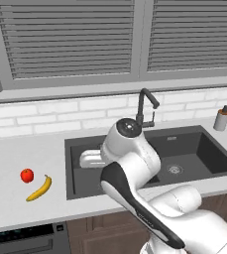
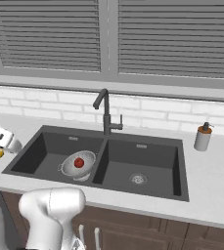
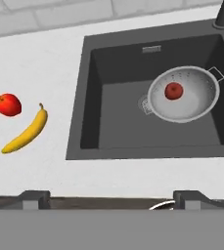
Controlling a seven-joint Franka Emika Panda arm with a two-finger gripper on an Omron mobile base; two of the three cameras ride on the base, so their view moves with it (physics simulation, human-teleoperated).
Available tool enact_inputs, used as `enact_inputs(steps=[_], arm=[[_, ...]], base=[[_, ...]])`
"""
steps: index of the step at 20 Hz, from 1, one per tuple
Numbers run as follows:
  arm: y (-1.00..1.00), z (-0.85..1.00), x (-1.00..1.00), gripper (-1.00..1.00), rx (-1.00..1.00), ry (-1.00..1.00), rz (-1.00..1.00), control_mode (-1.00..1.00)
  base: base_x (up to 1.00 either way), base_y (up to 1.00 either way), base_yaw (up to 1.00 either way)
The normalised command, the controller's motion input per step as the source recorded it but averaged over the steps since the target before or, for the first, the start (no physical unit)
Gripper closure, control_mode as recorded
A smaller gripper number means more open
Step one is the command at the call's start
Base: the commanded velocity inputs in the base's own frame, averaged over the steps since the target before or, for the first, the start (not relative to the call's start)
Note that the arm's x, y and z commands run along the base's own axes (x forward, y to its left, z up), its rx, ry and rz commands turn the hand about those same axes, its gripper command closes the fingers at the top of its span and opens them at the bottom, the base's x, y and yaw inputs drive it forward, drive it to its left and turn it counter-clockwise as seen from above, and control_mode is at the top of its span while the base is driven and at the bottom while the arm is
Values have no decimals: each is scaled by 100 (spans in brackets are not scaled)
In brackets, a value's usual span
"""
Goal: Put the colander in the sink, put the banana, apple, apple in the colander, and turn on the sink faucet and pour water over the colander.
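The silver colander (image 3: 191,105) sits in the left basin of the dark sink (image 3: 113,146), and it also shows in the right base view (image 2: 86,168). A darker red apple (image 3: 173,90) lies inside it (image 2: 78,162). On the white counter left of the sink rest a bright red apple (image 3: 8,104) (image 1: 27,174) and, just beside it, the yellow banana (image 3: 26,131) (image 1: 39,188). My gripper (image 3: 112,197) hovers open above the counter's front edge, empty, between the fruit and the colander. The black faucet (image 1: 145,106) (image 2: 106,114) stands behind the basin divider; no water runs.
A grey-white soap pump bottle (image 1: 222,118) (image 2: 202,136) stands on the counter right of the sink. The right basin (image 2: 147,166) holds just its drain. A tiled wall and shuttered windows rise behind. My own arm covers much of the left basin in the left base view.
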Motion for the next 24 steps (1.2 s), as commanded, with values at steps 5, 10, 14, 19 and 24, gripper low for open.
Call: enact_inputs(steps=[5,10,14,19,24], arm=[[78,-4,-8,-100,-12,-11,20,-100],[97,0,21,-100,-9,-3,26,-100],[60,0,33,-100,-2,10,31,-100],[49,-6,48,-100,0,5,19,-100],[61,-14,23,-100,-2,-3,4,-100]], base=[[0,0,0],[0,0,0],[0,0,0],[0,0,0],[0,0,0]])
